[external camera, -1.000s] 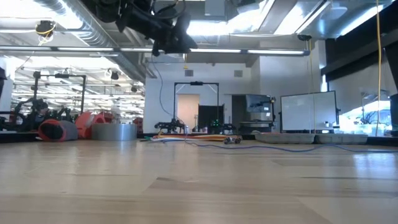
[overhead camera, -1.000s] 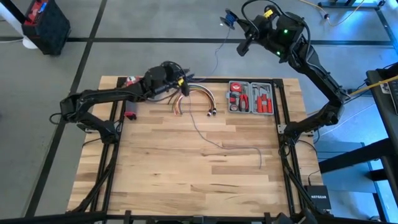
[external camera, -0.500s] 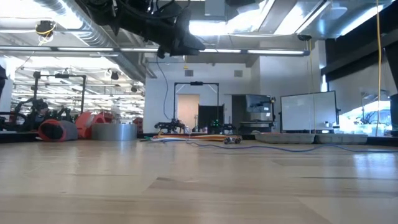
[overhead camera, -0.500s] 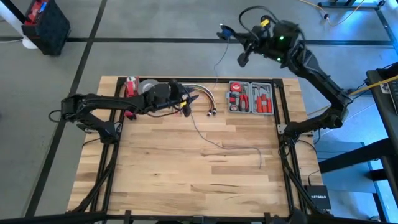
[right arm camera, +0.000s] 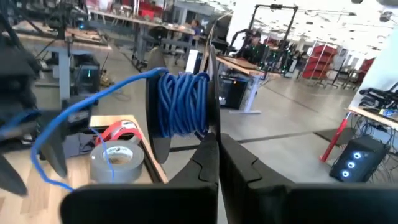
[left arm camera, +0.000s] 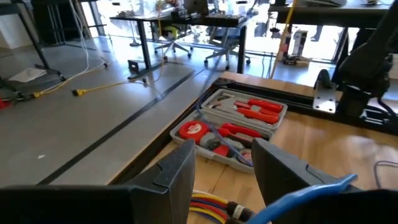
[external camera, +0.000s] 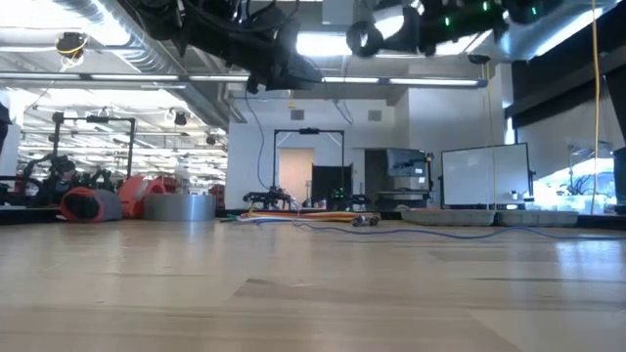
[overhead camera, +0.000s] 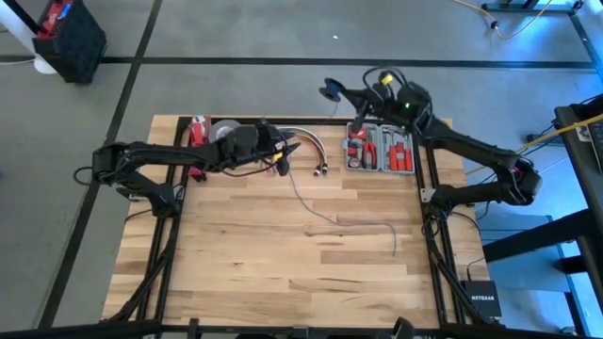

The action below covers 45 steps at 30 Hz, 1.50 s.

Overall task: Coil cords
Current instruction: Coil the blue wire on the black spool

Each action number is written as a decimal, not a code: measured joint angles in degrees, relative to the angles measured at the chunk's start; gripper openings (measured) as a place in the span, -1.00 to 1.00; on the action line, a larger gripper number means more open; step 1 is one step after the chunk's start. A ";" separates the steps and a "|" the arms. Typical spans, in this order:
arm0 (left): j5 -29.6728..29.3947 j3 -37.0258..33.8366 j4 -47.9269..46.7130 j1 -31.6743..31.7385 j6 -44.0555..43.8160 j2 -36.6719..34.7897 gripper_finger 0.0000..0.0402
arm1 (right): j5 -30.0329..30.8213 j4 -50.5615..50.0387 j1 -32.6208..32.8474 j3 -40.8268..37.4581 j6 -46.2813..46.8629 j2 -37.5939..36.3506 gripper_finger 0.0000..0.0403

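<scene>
1. Table (overhead camera: 283,273): a pale wooden top with a dark frame, seen from above with the right arm reaching over its far edge.
2. Right arm: it stretches from the table's right side toward the far edge, and the right gripper (overhead camera: 332,91) hangs just past that edge, above the floor. Its fingers (right arm camera: 208,158) are clenched together on a black spool (right arm camera: 183,106) wound with blue wire.
3. Left arm: it is raised above the far left of the table, with the left gripper (overhead camera: 292,149) near the arched bundle of coloured cables (overhead camera: 309,143). Its fingers (left arm camera: 177,171) are spread apart, with nothing between them.
4. Tool case (overhead camera: 381,149): open, grey, with red-handled tools, at the far edge just right of the cable bundle.
5. Roll of grey tape (right arm camera: 113,162): at the far left of the table beside a red item.
6. Cord (overhead camera: 363,224): a thin bluish-grey wire lying loose on the wood, running from near the cable bundle toward the table's middle and right. A blue strand (right arm camera: 81,109) runs off the spool toward the left arm.
</scene>
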 joint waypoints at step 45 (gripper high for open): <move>-12.31 0.04 -16.73 -4.88 3.22 0.59 -0.24 | 14.35 4.09 18.71 0.04 -12.57 -10.38 -1.00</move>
